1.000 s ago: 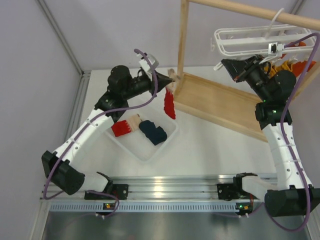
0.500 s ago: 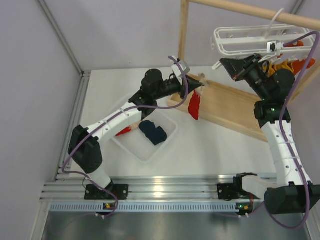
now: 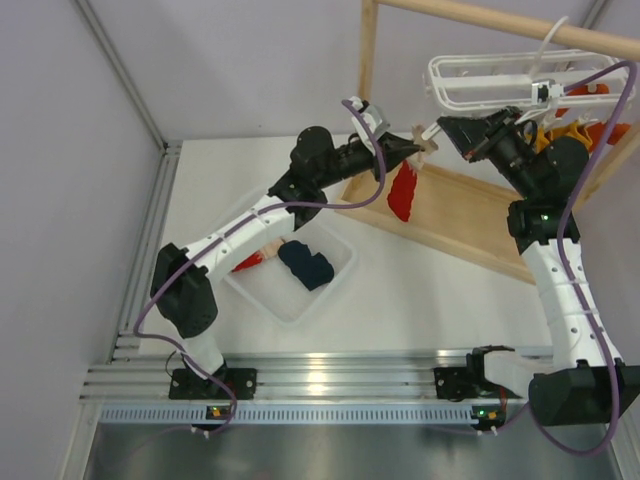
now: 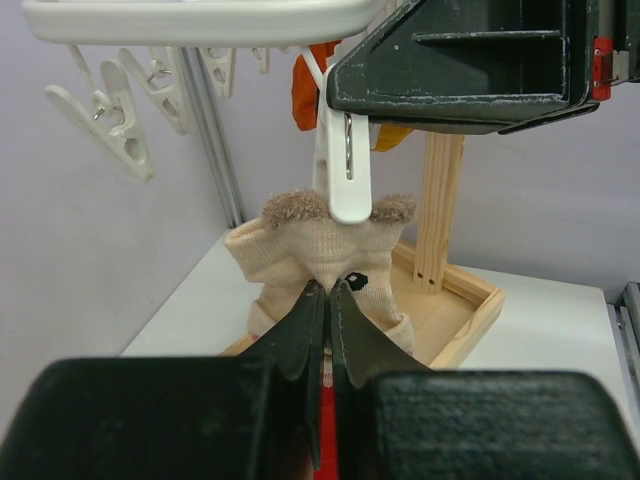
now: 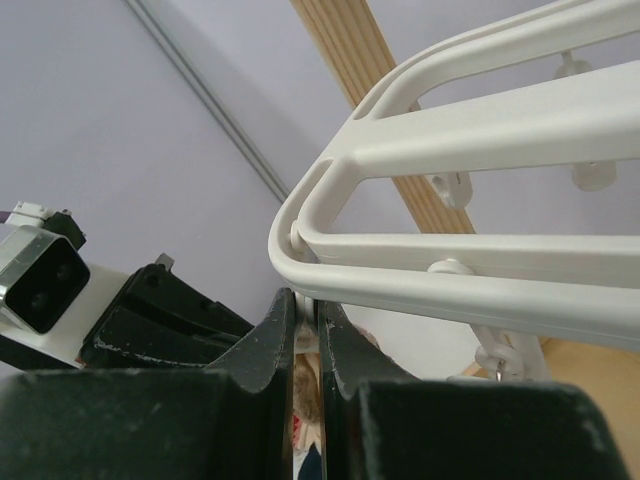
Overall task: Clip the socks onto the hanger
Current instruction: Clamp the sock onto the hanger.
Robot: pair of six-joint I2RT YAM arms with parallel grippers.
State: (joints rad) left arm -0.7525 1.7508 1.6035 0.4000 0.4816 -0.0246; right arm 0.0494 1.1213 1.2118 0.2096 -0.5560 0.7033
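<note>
Left arm (image 3: 250, 225) is stretched long from its base, reaching up and far-right over the tray (image 3: 285, 300). Left jaws are clamped on the red sock (image 3: 403, 190), biting the beige cuff (image 4: 320, 250); the red part hangs straight down below them, clear of the bench (image 3: 400, 300).

The cuff has a black dot eye and two fuzzy brown ears on its top edge. The clip (image 4: 345, 170) sits just above and beyond the left jaws, its tip overlapping the cuff edge between the ears. Can't tell if it bites.

Right arm (image 3: 560, 270) stands upright with the wrist bent toward the left. Right jaws are squeezed onto that clip's top, right under the hanger (image 3: 490, 80) corner.

Navy sock (image 3: 305, 265) is in the tray, well below and behind the left jaws.
</note>
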